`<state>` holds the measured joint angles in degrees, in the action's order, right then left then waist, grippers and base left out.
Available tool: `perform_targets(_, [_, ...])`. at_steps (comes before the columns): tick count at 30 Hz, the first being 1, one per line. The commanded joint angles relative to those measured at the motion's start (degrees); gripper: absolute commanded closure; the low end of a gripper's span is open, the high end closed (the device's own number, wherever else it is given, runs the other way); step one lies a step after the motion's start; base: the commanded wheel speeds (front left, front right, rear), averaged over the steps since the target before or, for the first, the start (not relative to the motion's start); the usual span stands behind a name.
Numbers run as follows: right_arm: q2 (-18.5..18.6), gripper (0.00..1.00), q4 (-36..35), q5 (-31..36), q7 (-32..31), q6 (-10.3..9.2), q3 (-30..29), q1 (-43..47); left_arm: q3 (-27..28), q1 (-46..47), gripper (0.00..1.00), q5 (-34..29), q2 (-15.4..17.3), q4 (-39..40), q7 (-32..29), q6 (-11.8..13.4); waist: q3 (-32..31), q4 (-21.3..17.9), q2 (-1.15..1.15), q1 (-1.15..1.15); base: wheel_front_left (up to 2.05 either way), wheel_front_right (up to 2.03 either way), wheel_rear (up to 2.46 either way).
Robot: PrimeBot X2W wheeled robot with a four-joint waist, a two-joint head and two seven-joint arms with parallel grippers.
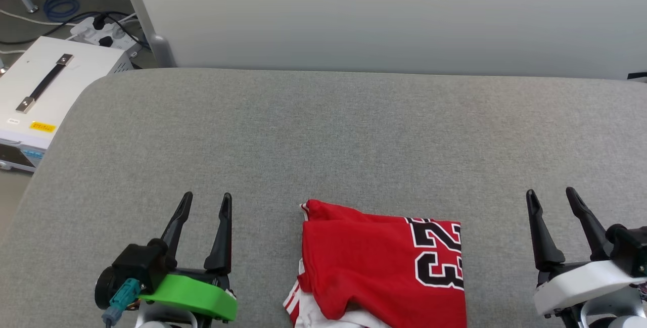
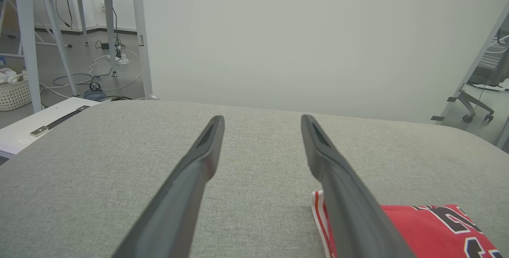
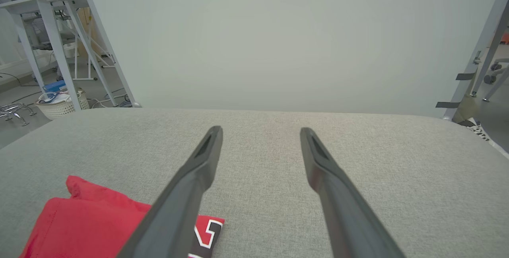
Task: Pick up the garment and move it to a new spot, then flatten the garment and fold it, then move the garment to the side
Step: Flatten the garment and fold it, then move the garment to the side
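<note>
Garment: the red garment [image 1: 374, 267] lies folded into a rough rectangle on the grey padded surface [image 1: 323, 131]; black block digits edged in white sit at its right end.
Left gripper: the left gripper [image 1: 208, 195] is just left of the garment, apart from it, fingers spread wide with nothing between them.
Right gripper: the right gripper [image 1: 550, 191] is off to the garment's right, further from it than the left one, fingers also spread and empty.
Head view alone: white cloth and red-and-white striped trim poke out at the garment's lower left corner; far left of the garment, beyond the surface's edge, a white box [image 1: 45, 90] with a black strap handle.
Left wrist view alone: far left of the garment, on the floor, a white woven basket [image 2: 15, 93] holding something pale; what it is cannot be told.
Right wrist view alone: beyond the garment, on the floor, a pale basket [image 3: 63, 107] with a blue item on top.
</note>
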<state>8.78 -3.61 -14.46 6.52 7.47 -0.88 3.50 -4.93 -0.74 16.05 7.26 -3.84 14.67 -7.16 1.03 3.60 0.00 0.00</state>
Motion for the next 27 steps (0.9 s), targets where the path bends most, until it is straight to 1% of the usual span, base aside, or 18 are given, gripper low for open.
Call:
perform_targets(1, [0.03,0.0,-0.15,-0.6,-2.04,0.02,0.15,0.04,0.02,-0.02,0.0,-0.81,-0.29,0.37,0.32,-0.27,0.57,0.34,0.0,0.0,0.0,0.0,0.0])
perform_targets(4, [0.67,0.0,-0.92,-0.9,-7.73,0.02,1.36,-0.36,-0.05,0.39,0.0,-2.4,-0.27,0.98,0.32,-0.3,1.45,0.77,0.0,0.0,0.0,0.0,0.0])
perform_targets(6, [1.32,0.0,-1.33,-1.21,-12.85,0.02,2.74,-0.57,-0.26,0.79,0.0,-3.62,-0.1,1.41,0.32,-0.31,2.21,1.13,0.0,0.0,0.0,0.0,0.0])
perform_targets(12, [2.16,0.0,-1.27,-4.93,-30.47,0.02,6.63,-2.11,-1.18,1.95,0.0,-5.24,-0.01,1.99,0.33,-0.32,4.59,2.1,0.0,0.0,0.0,0.0,0.0])
perform_targets(15, [1.19,0.0,-0.72,-6.6,-38.67,0.02,6.13,-3.31,-1.64,2.79,0.0,-5.17,0.07,2.07,0.33,-0.32,5.72,2.79,0.0,0.0,0.0,0.0,0.0])
perform_targets(17, [0.45,0.0,-0.34,-6.32,-42.71,0.02,5.42,-4.25,-2.02,3.28,0.0,-5.09,0.04,2.02,0.33,-0.32,6.47,3.4,0.0,0.0,0.0,0.0,0.0])
perform_targets(20, [0.02,0.0,0.58,-5.72,-47.04,0.02,5.65,-5.65,-3.03,4.07,0.0,-5.73,0.27,1.8,0.33,-0.32,7.77,4.43,0.0,0.0,0.0,0.0,0.0])
perform_targets(24, [-1.38,0.0,3.52,-4.8,-50.9,0.02,4.9,-6.75,-4.38,5.01,0.0,-6.07,0.08,1.5,0.33,-0.32,8.98,5.91,0.0,0.0,0.0,0.0,0.0])
perform_targets(27, [-2.45,0.0,5.46,-4.31,-52.58,0.02,4.43,-7.14,-4.9,5.62,0.0,-6.15,-0.05,1.43,0.33,-0.32,9.76,6.89,0.0,0.0,0.0,0.0,0.0])
